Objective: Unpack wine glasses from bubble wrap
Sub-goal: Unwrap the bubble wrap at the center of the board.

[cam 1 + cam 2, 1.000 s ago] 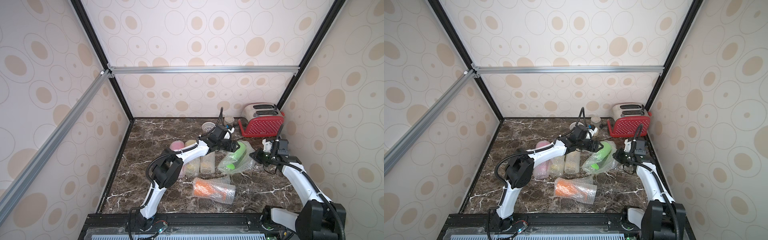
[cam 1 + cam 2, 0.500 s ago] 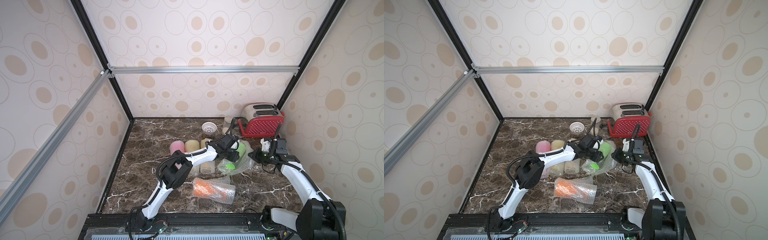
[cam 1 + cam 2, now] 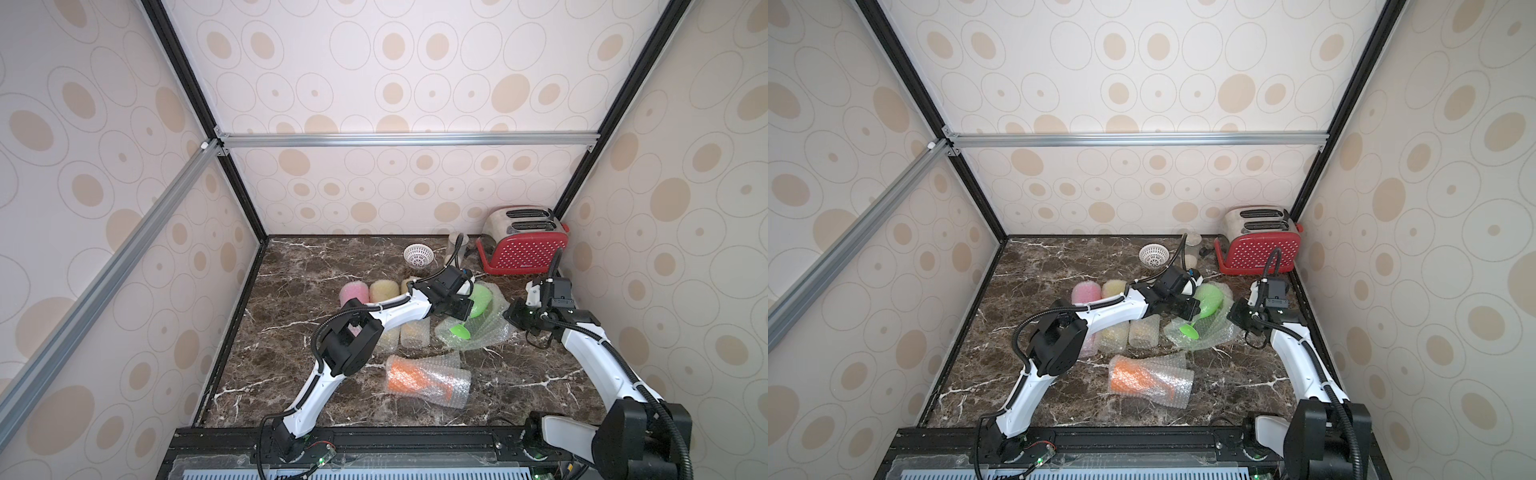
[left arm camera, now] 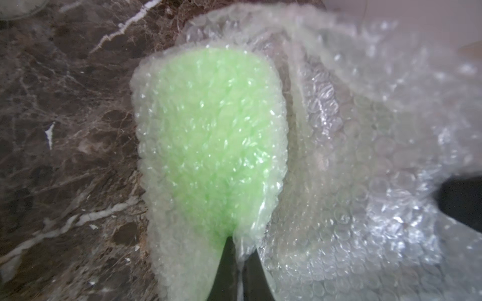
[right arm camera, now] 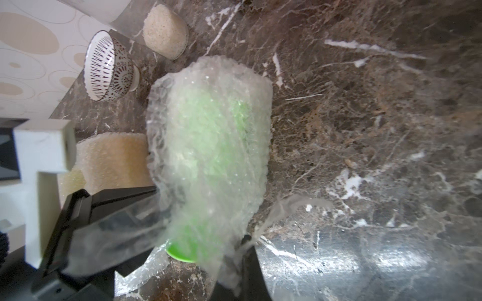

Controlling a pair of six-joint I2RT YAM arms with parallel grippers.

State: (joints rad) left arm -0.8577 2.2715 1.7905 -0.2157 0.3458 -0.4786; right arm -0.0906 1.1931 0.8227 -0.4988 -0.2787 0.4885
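Green plastic stemmed goblet (image 3: 478, 300) lies on the dark marble table (image 3: 291, 291), partly inside loose clear bubble wrap (image 3: 489, 331); our left gripper (image 4: 238, 251) and right gripper (image 5: 245, 249) are both pinched closed on that wrap.

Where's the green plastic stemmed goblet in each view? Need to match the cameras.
Both top views: the green plastic stemmed goblet lies right of centre on the dark marble table, its bare foot toward the front edge.
Left wrist: centre of the picture, bowl veiled by wrap.
Right wrist: centre of the picture, foot poking out of the wrap.
Shared landmark: the clear bubble wrap sheet around it, in all four.
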